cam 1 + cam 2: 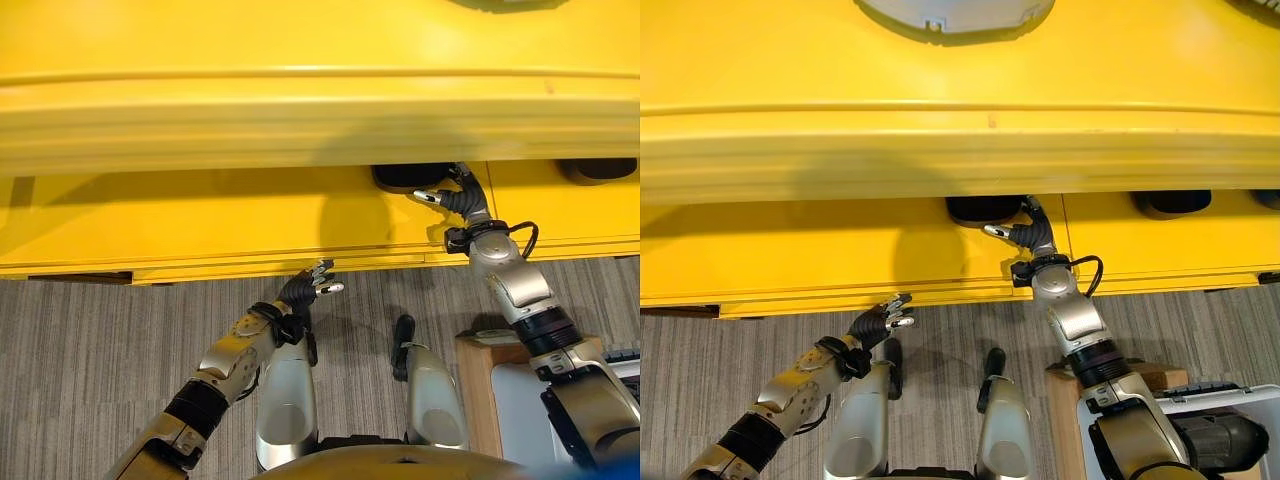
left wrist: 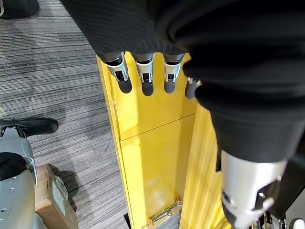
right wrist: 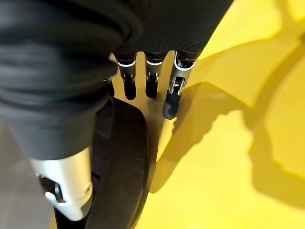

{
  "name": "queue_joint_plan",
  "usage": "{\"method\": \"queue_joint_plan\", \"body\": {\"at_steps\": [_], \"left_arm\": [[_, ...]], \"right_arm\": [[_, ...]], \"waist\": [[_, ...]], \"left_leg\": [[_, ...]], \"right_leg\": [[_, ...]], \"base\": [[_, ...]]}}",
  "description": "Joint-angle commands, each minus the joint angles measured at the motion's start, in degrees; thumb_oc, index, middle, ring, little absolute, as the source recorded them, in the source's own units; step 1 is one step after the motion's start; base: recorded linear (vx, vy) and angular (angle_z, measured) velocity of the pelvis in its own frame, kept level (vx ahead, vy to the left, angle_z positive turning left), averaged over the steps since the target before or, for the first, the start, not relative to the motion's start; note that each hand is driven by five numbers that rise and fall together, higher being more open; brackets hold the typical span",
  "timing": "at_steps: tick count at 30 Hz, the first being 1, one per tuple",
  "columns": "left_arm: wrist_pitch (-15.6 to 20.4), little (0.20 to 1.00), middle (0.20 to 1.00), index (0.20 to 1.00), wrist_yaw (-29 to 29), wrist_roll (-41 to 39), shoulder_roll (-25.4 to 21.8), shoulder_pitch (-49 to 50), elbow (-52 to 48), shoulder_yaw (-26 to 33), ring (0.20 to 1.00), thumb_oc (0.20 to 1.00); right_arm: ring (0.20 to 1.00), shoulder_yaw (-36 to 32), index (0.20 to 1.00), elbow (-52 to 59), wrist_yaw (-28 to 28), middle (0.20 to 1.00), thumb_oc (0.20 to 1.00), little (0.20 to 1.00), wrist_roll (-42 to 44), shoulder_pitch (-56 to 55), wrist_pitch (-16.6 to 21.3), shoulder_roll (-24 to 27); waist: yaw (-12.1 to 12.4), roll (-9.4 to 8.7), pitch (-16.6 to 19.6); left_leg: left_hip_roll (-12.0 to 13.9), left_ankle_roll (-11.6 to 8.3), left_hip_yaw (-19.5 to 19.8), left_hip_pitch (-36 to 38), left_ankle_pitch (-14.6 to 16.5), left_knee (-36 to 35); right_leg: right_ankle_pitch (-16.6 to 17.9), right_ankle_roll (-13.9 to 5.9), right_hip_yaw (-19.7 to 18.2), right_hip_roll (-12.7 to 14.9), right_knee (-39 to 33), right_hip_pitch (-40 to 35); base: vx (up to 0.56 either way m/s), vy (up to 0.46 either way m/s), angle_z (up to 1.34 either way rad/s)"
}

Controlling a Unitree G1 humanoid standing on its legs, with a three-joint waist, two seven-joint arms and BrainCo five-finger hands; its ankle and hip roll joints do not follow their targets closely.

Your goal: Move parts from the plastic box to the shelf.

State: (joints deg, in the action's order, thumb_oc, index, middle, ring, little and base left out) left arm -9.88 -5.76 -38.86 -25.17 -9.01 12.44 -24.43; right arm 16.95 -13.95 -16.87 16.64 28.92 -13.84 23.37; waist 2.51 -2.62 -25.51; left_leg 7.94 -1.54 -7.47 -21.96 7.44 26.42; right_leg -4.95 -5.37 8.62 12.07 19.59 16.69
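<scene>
A black curved part (image 1: 408, 177) lies on the lower level of the yellow shelf (image 1: 200, 225), under the upper level's overhang. My right hand (image 1: 455, 198) reaches in beside it. In the right wrist view the part (image 3: 121, 162) sits between the thumb and the straight fingers (image 3: 151, 81), which rest along its edge, so the hand is open. My left hand (image 1: 310, 285) hovers at the shelf's front edge over the carpet, fingers (image 2: 145, 76) relaxed and holding nothing. The plastic box (image 1: 1240, 400) stands at my lower right with a dark part (image 1: 1225, 440) inside.
Another black part (image 1: 1170, 203) lies on the lower level to the right, and one more (image 1: 1270, 198) at the edge. A pale round object (image 1: 955, 15) rests on the upper level. A brown block (image 1: 480, 355) stands on the grey carpet (image 1: 80, 350) beside the box.
</scene>
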Motion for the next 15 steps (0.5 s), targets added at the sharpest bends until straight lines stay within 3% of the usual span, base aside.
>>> {"method": "queue_joint_plan", "body": {"at_steps": [1,5,11,15], "left_arm": [[4.0,1.0,1.0,1.0,0.9,0.1,0.9,-1.3,-7.8,0.3,1.0,1.0],[4.0,1.0,1.0,1.0,1.3,-0.1,1.2,-1.0,-7.9,0.6,1.0,1.0],[4.8,1.0,1.0,1.0,1.3,-0.3,2.1,1.2,-8.0,1.7,1.0,1.0],[4.9,1.0,1.0,1.0,0.6,-0.5,2.4,3.7,-8.4,3.7,1.0,1.0]], "right_arm": [[1.0,10.0,1.0,-7.2,-2.2,1.0,1.0,1.0,4.9,-7.9,-3.2,-7.7],[1.0,6.3,1.0,-7.6,-8.7,1.0,1.0,1.0,5.3,-8.4,1.0,-7.2],[1.0,1.7,1.0,-3.7,-14.0,1.0,1.0,1.0,3.1,-11.7,6.8,-5.7],[1.0,-1.0,1.0,0.5,-12.3,1.0,1.0,1.0,3.2,-15.5,7.6,-4.8]], "waist": [[2.5,0.66,-2.6],[2.1,1.12,-2.6],[0.9,1.63,-2.1],[0.0,1.7,-1.1]], "left_leg": [[-3.1,2.45,0.1,1.0,2.2,-1.0],[-3.3,2.5,0.1,1.2,2.4,-1.3],[-3.2,2.45,-0.3,2.4,2.3,-2.6],[-3.1,2.63,-0.8,3.6,0.3,-5.7]], "right_leg": [[-3.4,-0.21,-0.9,-1.0,3.1,-3.6],[-3.4,-0.28,-1.1,-0.9,3.0,-3.5],[-3.2,-0.36,-1.5,-0.9,2.0,-4.0],[-1.2,-0.38,-1.7,-1.1,-1.3,-4.8]], "base": [[0.0,0.0,0.0],[0.01,0.019,0.0],[0.04,0.041,0.0],[0.01,0.032,-0.11]]}}
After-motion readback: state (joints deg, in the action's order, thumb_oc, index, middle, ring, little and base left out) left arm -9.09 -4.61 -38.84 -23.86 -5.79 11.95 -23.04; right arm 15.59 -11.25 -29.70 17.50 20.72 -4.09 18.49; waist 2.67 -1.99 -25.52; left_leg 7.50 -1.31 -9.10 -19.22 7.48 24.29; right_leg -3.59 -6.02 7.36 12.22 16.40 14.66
